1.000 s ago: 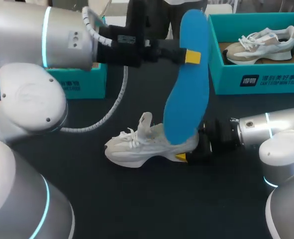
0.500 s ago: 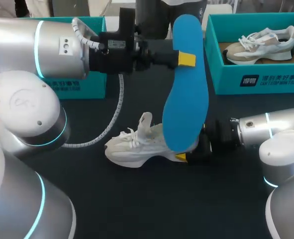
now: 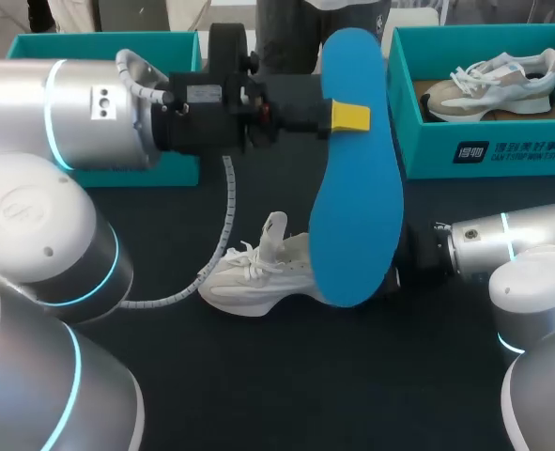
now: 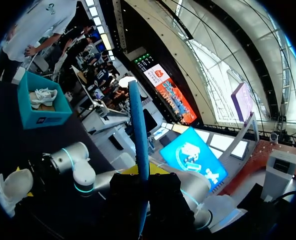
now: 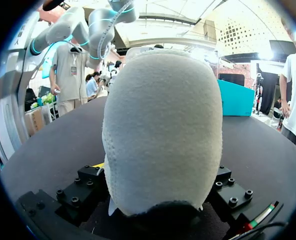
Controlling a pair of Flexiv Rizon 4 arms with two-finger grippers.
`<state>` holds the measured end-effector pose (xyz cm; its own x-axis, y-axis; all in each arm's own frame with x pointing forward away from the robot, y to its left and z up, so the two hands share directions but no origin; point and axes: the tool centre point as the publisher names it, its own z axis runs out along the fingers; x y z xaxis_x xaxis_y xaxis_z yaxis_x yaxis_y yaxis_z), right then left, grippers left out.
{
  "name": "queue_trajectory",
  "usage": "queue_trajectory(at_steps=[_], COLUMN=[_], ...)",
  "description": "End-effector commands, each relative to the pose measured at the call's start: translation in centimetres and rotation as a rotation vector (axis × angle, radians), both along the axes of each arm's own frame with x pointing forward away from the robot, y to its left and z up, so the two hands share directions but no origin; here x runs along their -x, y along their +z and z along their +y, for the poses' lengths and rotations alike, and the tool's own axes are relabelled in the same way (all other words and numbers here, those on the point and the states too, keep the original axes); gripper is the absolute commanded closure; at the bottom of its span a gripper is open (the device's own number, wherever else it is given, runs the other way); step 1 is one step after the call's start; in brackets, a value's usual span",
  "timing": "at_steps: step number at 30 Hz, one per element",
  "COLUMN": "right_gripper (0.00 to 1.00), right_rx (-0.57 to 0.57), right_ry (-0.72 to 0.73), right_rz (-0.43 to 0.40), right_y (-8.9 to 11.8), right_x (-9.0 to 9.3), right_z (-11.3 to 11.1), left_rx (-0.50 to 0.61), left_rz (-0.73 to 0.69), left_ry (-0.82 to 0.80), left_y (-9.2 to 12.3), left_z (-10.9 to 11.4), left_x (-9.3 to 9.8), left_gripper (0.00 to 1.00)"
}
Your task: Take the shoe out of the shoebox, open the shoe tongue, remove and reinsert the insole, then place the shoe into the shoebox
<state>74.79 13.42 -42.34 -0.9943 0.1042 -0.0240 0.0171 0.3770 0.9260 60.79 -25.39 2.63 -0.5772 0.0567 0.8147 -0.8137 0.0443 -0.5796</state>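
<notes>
The left tool (image 3: 350,117) was clamped on the blue insole (image 3: 355,216), holding it upright in the air over the white shoe (image 3: 258,272). The shoe stood on the tabletop (image 3: 286,376), its heel gripped by the right tool (image 3: 404,268). With the insole fully out, reinsertion seemed the step in hand. Next, its toe end would need angling down into the shoe's opening.

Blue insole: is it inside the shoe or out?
Out: the left claw holds the blue insole upright in the air over the white shoe.
</notes>
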Motion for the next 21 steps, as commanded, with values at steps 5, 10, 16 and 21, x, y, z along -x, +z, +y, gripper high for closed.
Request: queue_trajectory(at_steps=[5,10,16,21], right_gripper=[1.0,1.0,1.0,1.0], right_rx=[0.003,0.003,0.003,0.003], right_ry=[-0.002,-0.002,-0.002,-0.002], right_rz=[-0.001,-0.001,-0.001,-0.001], right_y=[-0.5,-0.5,-0.5,-0.5], right_x=[-0.2,-0.2,-0.2,-0.2], right_z=[0.3,0.3,0.3,0.3], left_rx=[-0.024,-0.028,-0.029,-0.029], left_rz=[-0.004,0.007,0.013,0.013], left_ry=[0.015,0.013,0.002,0.002], left_y=[0.3,0.6,0.8,0.8], left_z=[1.0,1.2,1.2,1.2], left_x=[2.0,2.7,3.1,3.1], left_gripper=[1.0,1.0,1.0,1.0])
